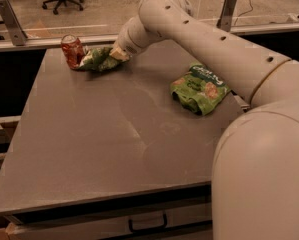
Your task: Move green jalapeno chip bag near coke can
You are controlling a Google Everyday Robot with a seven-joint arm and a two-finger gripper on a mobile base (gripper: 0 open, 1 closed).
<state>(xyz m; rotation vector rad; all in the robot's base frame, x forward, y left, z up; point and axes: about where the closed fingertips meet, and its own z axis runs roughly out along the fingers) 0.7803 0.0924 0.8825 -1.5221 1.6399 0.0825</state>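
In the camera view, the green jalapeno chip bag (98,59) lies crumpled near the far left corner of the table (89,149), just beside the coke can (71,51). The gripper (120,53) sits at the bag's right end; whether it clamps the bag cannot be told. The bag looks light, soft and slick, best pinched at an end seam. The can is rigid metal, easily tipped. A puffier bright-green bag (199,88) lies near the matte tabletop's right edge.

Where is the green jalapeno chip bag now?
In the camera view, the green jalapeno chip bag lies at the far left of the table, right beside the coke can, with the gripper at its right end.
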